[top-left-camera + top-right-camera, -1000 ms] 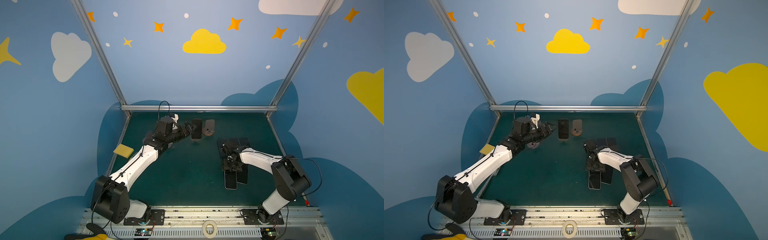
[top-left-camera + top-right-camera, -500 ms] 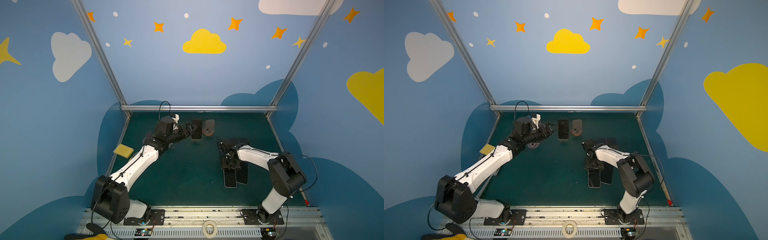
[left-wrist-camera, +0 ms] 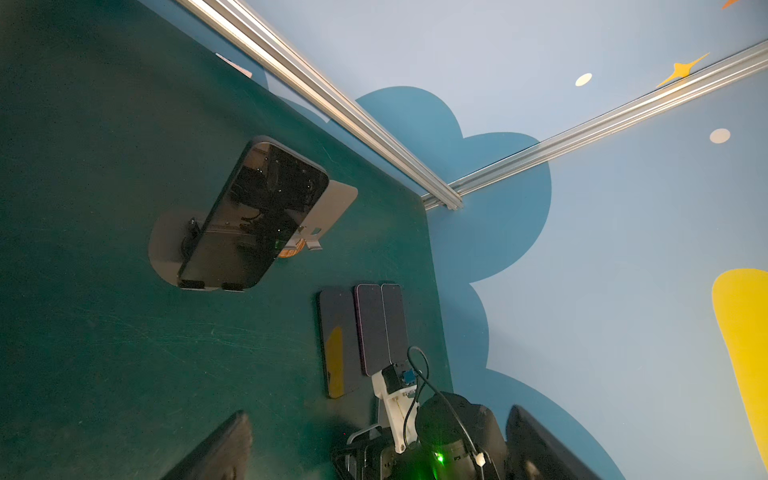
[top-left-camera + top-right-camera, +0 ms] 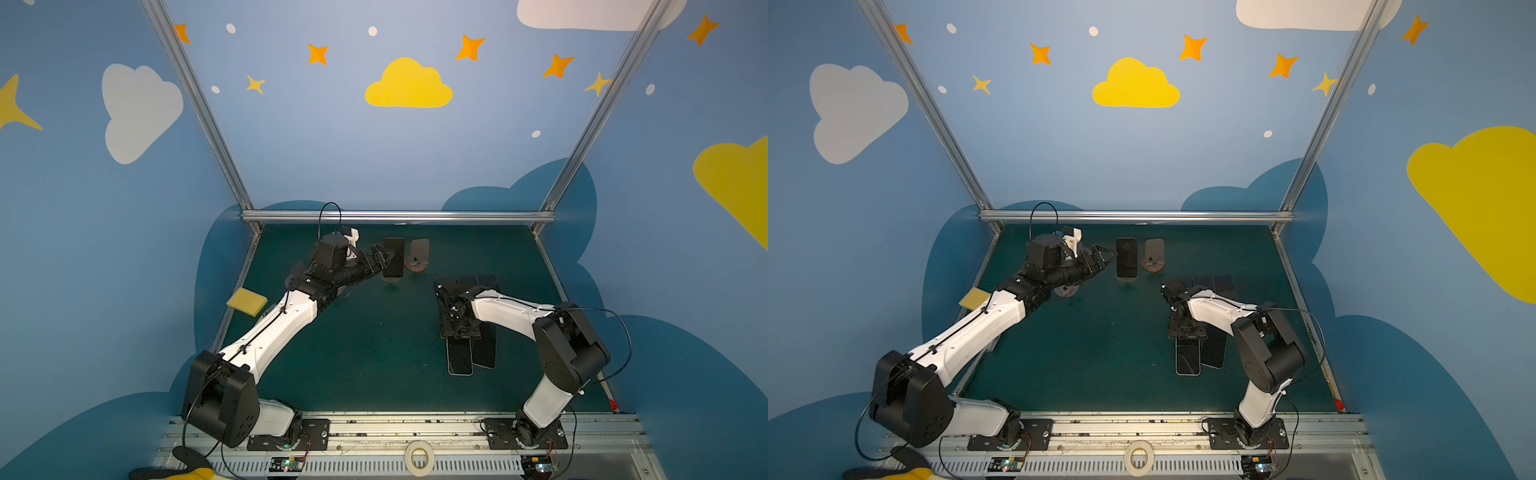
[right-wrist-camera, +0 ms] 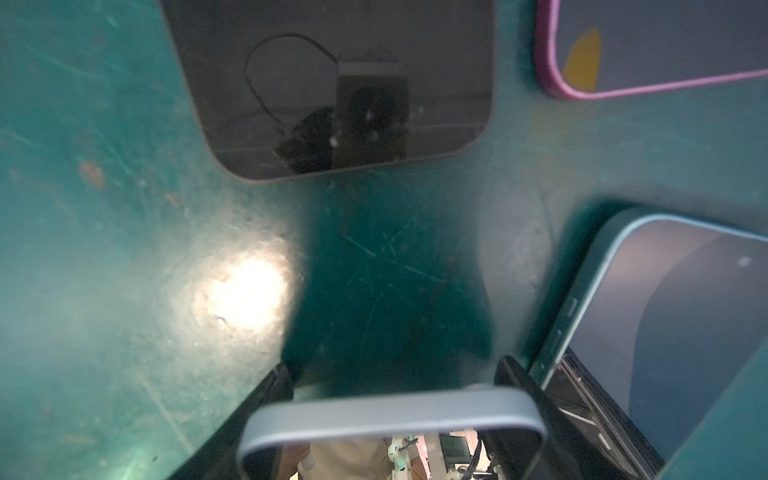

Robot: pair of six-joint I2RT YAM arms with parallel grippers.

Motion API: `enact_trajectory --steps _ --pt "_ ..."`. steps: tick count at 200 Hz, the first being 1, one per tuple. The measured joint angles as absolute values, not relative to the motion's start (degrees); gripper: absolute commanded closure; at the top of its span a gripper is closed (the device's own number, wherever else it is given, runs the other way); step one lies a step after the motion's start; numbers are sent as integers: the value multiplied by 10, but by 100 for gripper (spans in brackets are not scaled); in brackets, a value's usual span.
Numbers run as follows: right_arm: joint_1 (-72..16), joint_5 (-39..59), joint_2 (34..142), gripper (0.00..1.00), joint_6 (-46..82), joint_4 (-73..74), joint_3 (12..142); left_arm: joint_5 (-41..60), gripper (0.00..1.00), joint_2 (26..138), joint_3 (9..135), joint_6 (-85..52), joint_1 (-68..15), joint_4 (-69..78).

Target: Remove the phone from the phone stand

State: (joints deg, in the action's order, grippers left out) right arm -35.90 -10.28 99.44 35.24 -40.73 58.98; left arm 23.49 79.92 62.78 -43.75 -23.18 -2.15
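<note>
The phone (image 4: 393, 263) stands nearly upright on its stand (image 3: 166, 245) at the back of the mat (image 4: 374, 353), its lower edge caught by two small lips at the stand's foot. A second stand (image 4: 417, 255), empty, is just beside it.

The left gripper (image 4: 384, 259) is at the phone's left edge with its fingers spread wide and nothing between them; in the left wrist view the phone lies ahead of the two dark fingertips (image 3: 216, 449), clear of both.

The right gripper (image 5: 390, 399) is low over the mat on the other side, closed on a light-blue phone (image 5: 390, 415) that spans its fingers, among several phones lying flat there (image 4: 1187, 359).

The step in hand looks like the left arm's approach to grasp. To do it well, the gripper should go forward until the phone's two long edges sit between the fingers, roughly at mid-height, then close squarely so the glass does not twist. Because of the lips, the phone probably needs lifting up and slightly away from the backrest, not pulling straight out; a sideways tug could tip the light stand. The stand's base should remain on the mat as the phone comes free.
</note>
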Motion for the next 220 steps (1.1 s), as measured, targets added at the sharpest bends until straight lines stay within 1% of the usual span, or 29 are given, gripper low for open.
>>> enact_trajectory --steps 220 --pt "-376 -122 995 23 388 -412 590 234 5 799 628 -437 -239 -24"
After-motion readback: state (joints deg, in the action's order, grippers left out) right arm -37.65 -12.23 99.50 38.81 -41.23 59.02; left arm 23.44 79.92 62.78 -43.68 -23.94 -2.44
